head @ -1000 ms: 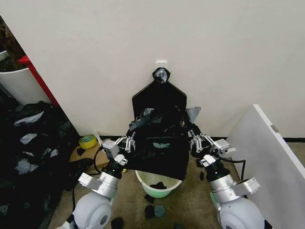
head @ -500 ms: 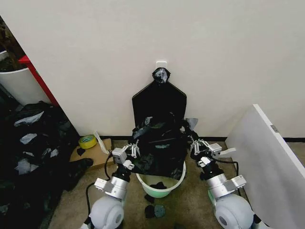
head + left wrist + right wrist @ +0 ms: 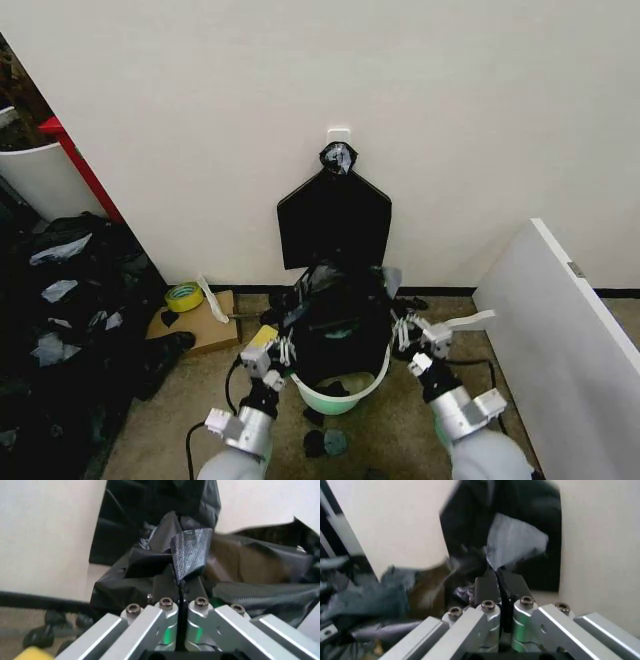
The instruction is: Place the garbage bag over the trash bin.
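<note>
The left hand (image 3: 283, 351) is clamped on one edge of the garbage bag (image 3: 340, 315), and the right hand (image 3: 404, 333) is clamped on the opposite edge, so the glossy black sack hangs stretched between the two hands. In the left wrist view the left hand's fingers (image 3: 165, 587) are pressed together with a fold of wrinkled black film (image 3: 187, 553) standing up out of them; in the right wrist view the right hand's fingers (image 3: 487, 587) are likewise closed tight on a flap of the bag (image 3: 512, 543). The trash bin (image 3: 342, 392) stands on the floor just below and between the hands, its pale rim showing under the bag's lower edge, with the bag's bulk sitting over the bin's far side and its opening. Whether the bag's mouth has passed around the rim cannot be told. A few small black scraps (image 3: 325, 441) lie on the floor on the robot's side of the bin. Beyond the hands, a flat black house-shaped bundle (image 3: 333, 220) hangs against the wall, topped by a taped knot (image 3: 338, 158). Out past the left hand, a yellow tape roll (image 3: 184, 296) rests on a piece of cardboard (image 3: 195, 325). A white panel (image 3: 555, 330) leans out past the right hand.
</note>
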You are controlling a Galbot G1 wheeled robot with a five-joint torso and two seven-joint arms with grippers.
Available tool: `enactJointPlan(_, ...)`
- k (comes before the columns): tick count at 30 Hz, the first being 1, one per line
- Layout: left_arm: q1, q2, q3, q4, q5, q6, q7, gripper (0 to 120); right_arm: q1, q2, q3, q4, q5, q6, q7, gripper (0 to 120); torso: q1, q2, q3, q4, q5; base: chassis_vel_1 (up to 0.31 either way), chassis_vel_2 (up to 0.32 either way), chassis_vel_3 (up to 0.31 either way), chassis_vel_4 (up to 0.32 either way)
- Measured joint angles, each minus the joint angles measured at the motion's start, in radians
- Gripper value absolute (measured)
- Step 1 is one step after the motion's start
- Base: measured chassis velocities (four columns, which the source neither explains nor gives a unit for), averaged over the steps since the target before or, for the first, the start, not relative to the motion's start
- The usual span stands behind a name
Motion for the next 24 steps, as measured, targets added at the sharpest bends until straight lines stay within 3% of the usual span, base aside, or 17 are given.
enactJointPlan(5,0.048,0.053,0.005,-0.042,0.05,0.031,-0.045,0,-0.066,-0.06,-0.067,0.096,0.042,-0.115,0.132,0,0.0,0.0,0.0,-0.0002,-0.0002,0.0,0.0,0.0,0.0)
enactJointPlan(9,0.073,0.124,0.003,-0.103,0.064,0.117,-0.118,0,-0.095,-0.095,-0.084,0.167,0.096,-0.192,0.192,0,0.0,0.0,0.0,-0.0001,-0.0003,0.0,0.0,0.0,0.0)
enactJointPlan(11,0.077,0.188,0.001,-0.157,0.058,0.207,-0.189,0,-0.101,-0.118,-0.084,0.199,0.127,-0.229,0.216,0,0.0,0.0,0.0,-0.0001,-0.0004,0.0,0.0,0.0,0.0)
enactJointPlan(14,0.064,0.277,-0.008,-0.234,0.004,0.344,-0.261,0,-0.093,-0.147,-0.077,0.215,0.156,-0.257,0.232,0,0.0,0.0,0.0,0.0,0.0001,0.0,0.0,0.0,0.0)
enactJointPlan(18,0.031,0.348,-0.012,-0.279,-0.078,0.434,-0.288,0,-0.082,-0.161,-0.075,0.222,0.18,-0.29,0.253,0,0.0,0.0,0.0,-0.0001,-0.0001,0.0,0.0,0.0,0.0)
enactJointPlan(24,-0.012,0.399,0.029,-0.296,-0.147,0.481,-0.296,0,-0.076,-0.175,-0.088,0.219,0.184,-0.333,0.276,0,0.0,0.0,0.0,-0.0001,-0.0002,0.0,0.0,0.0,0.0)
